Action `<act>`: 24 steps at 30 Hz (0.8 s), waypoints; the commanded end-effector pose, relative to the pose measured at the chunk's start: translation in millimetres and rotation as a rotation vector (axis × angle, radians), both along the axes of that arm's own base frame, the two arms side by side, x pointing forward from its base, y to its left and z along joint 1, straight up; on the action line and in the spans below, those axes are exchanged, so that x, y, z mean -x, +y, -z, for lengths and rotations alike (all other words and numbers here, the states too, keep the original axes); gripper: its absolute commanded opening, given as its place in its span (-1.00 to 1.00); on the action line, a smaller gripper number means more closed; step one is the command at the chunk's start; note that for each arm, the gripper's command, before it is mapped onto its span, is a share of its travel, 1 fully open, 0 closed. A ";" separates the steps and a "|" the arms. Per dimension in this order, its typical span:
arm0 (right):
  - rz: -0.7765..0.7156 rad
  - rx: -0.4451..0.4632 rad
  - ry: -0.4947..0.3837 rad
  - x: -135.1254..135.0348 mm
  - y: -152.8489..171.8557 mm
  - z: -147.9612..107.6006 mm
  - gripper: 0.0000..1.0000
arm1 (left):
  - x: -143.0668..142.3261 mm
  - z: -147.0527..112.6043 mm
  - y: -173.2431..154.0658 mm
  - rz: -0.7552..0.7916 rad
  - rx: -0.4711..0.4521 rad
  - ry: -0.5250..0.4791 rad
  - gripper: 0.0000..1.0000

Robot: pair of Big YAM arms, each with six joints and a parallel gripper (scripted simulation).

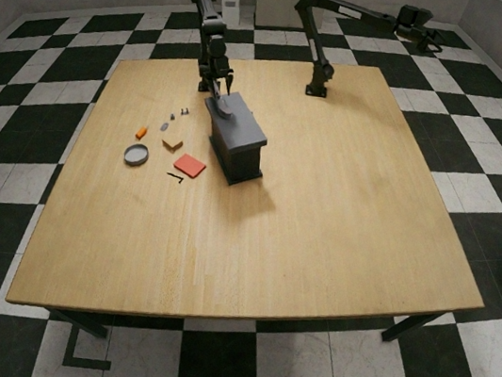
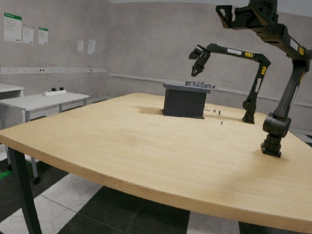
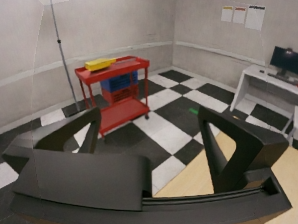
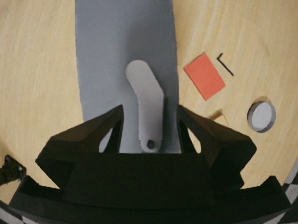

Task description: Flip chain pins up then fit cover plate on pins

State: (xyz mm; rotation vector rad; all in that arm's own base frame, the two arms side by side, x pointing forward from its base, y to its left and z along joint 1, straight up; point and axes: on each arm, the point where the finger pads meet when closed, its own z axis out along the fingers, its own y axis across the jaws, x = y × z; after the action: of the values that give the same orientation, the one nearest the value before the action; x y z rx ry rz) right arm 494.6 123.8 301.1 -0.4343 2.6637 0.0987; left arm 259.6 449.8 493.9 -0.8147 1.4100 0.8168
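Note:
The grey chain (image 1: 224, 110) (image 2: 200, 84) (image 4: 150, 107) lies bent on top of the dark grey block (image 1: 247, 127) (image 2: 184, 102) (image 4: 100, 55). A dark round spot shows at its near end in the right wrist view; which way the pins point is unclear. My right gripper (image 1: 223, 90) (image 2: 194, 74) is partly open and empty, pointing down above the chain, its fingers on either side of it in the right wrist view. My left gripper (image 1: 438, 42) (image 2: 222, 15) (image 3: 149, 111) is wide open and empty, far from the block. A small grey oval plate (image 1: 164, 126), possibly the cover plate, lies on the table.
Beside the block lie a red pad (image 1: 190, 165) (image 4: 205, 76), a black hex key (image 1: 175, 176) (image 4: 226, 65), a round grey dish (image 1: 136, 155) (image 4: 261, 116), a wooden piece (image 1: 173, 144), an orange-handled tool (image 1: 141, 133) and small grey parts (image 1: 185, 112). The block stands tall.

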 end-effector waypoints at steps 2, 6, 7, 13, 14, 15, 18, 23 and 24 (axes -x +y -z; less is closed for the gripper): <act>0.007 -0.018 -0.046 -2.8 2.2 -11.7 0.06 | 0.1 -39.9 -5.3 0.003 -0.067 -0.041 1.00; 0.006 -0.017 -0.047 -3.0 1.5 -8.1 0.06 | 0.1 -39.9 -5.3 0.003 -0.067 -0.041 1.00; 0.006 -0.017 -0.047 -3.0 1.5 -8.1 0.06 | 0.1 -39.9 -5.3 0.003 -0.067 -0.041 1.00; 0.008 -0.015 -0.039 -5.0 0.3 4.3 0.06 | 0.1 -39.9 -5.3 0.003 -0.067 -0.041 1.00; 0.008 -0.015 -0.038 -5.2 0.1 6.1 0.06 | 0.1 -39.9 -5.3 0.003 -0.067 -0.041 1.00; 0.008 -0.014 -0.037 -5.3 -0.3 7.6 0.06 | 0.1 -39.9 -5.3 0.003 -0.067 -0.041 1.00; 0.010 -0.013 -0.035 -6.0 -1.3 13.0 0.06 | 0.1 -39.9 -5.3 0.003 -0.067 -0.041 1.00; 0.013 -0.012 -0.031 -6.9 -2.5 20.1 0.06 | 0.1 -39.9 -5.3 0.003 -0.067 -0.041 1.00; 0.013 -0.012 -0.031 -6.9 -2.5 20.1 0.06 | 0.1 -39.9 -5.3 0.003 -0.067 -0.041 1.00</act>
State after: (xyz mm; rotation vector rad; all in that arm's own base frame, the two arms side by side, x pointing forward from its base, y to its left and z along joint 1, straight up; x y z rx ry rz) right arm 493.2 123.4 274.2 -0.4336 2.6638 0.0988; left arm 259.6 449.8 493.9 -0.8147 1.4100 0.8168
